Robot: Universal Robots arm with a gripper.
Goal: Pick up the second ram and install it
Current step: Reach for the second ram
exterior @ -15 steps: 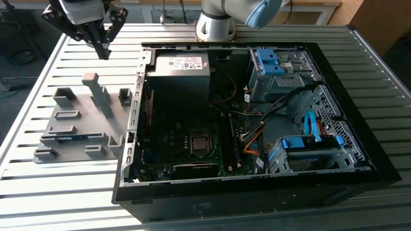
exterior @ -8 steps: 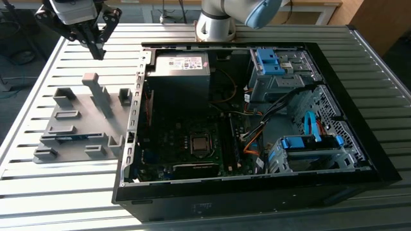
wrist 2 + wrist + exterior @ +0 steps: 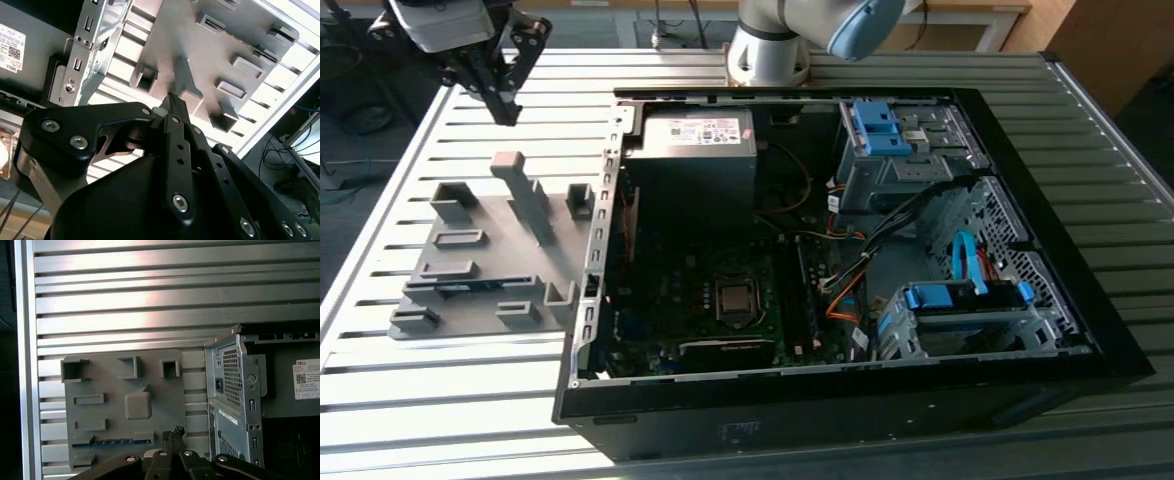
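Remote station, wrist cameras first. The gripper [image 3: 172, 102] fills the foreground of both wrist views. Its black fingers [image 3: 168, 436] look closed tip to tip with nothing between them, though the tips are small in my picture and I would not swear to a hairline gap.

Below the tips lies the grey moulded holder tray [image 3: 150, 370], flat on the slatted metal table [image 3: 150, 290]. The gripper hangs well above the tray, touching nothing.

The second ram [image 3: 112, 441] – a thin dark blue strip – stands on edge in a long slot of the tray. In the exterior view it sits [image 3: 460, 287] toward the tray's near end, and the gripper [image 3: 504, 105] hangs over the far end.

Just beside the tray is the open computer case [image 3: 232, 390], lying on its side. In the exterior view I see inside it the motherboard [image 3: 720, 330] with its processor socket [image 3: 738, 298], then the power supply [image 3: 698, 135] farther back. Behind the case – farthest off – stands the arm's base [image 3: 767, 50].
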